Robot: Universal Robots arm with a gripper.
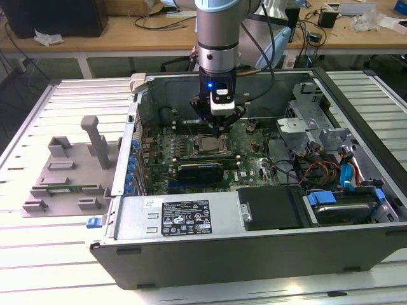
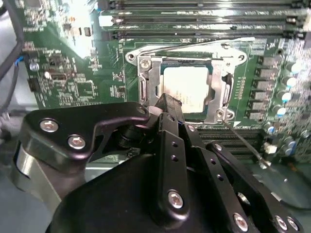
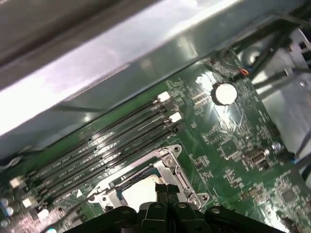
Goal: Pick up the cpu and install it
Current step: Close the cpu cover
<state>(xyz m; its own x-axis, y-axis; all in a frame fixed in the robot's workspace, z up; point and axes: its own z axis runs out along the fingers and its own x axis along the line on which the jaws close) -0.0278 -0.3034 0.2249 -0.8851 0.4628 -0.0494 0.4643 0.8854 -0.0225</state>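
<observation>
The cpu (image 1: 206, 145) lies flat in the motherboard socket inside the open computer case (image 1: 191, 248), its silver-grey top facing up. In both wrist views the cpu (image 2: 187, 90) (image 3: 138, 194) sits within the socket's metal frame (image 2: 146, 73). My gripper (image 1: 220, 127) hangs just over the socket, a little toward the case's back wall. Its black fingers are shut, their tips (image 2: 165, 102) (image 3: 165, 187) together at the chip's edge with nothing between them. I cannot tell whether the tips touch the chip.
Memory slots (image 3: 112, 141) run beside the socket. A long black expansion card (image 1: 200, 170) lies in front of it. A thin socket lever (image 2: 243, 141) sticks out loose. A grey plastic fixture (image 1: 70, 171) stands outside the case on the exterior view's left; drives and cables (image 1: 331, 165) fill the right.
</observation>
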